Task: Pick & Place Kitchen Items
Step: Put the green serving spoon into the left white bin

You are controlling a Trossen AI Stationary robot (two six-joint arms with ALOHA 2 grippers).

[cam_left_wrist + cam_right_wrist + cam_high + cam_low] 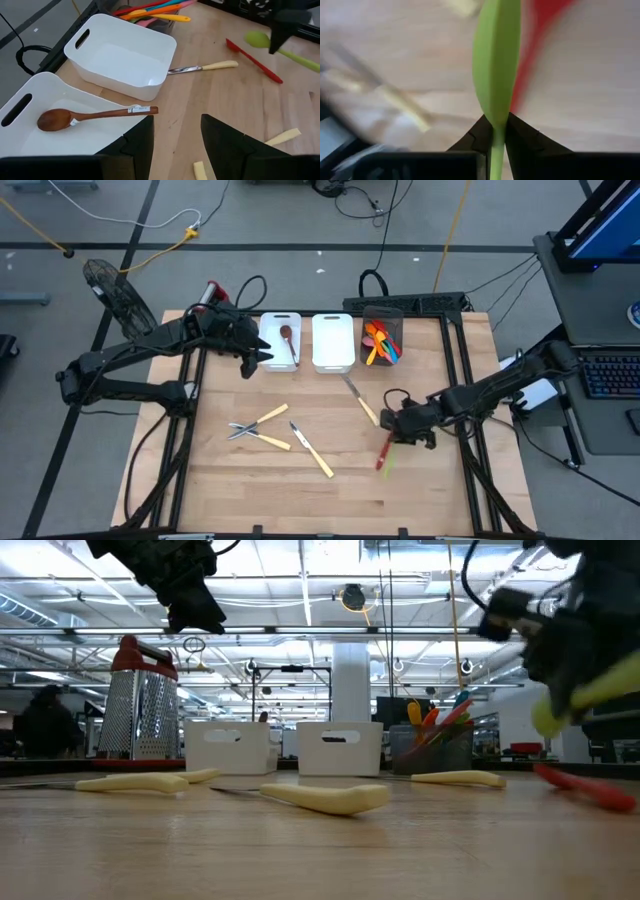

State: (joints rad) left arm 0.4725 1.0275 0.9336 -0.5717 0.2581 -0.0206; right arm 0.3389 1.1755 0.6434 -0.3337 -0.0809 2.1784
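My right gripper (397, 430) is shut on a green spoon (495, 65) above the table's right middle. The spoon also shows in the low view (590, 695) and in the left wrist view (280, 47). A red spatula (383, 452) lies flat on the table just below it. My left gripper (177, 135) is open and empty, high over the near rim of the left white bin (268, 330). A wooden spoon (95, 116) lies in that bin. The middle white bin (332, 340) holds nothing that shows. My right gripper pinches the green spoon's handle just behind the bowl (496, 131) between its two fingers. The bowl sticks out ahead of the fingertips and the handle runs back between them. The spoon is lifted clear of the table and tilted (600, 690).
A dark bin (382, 340) at the back right holds several coloured utensils. Yellow-handled metal pieces lie on the table (262, 425), (312, 450), (360, 402). A red-topped box grater (140, 700) stands at the back left.
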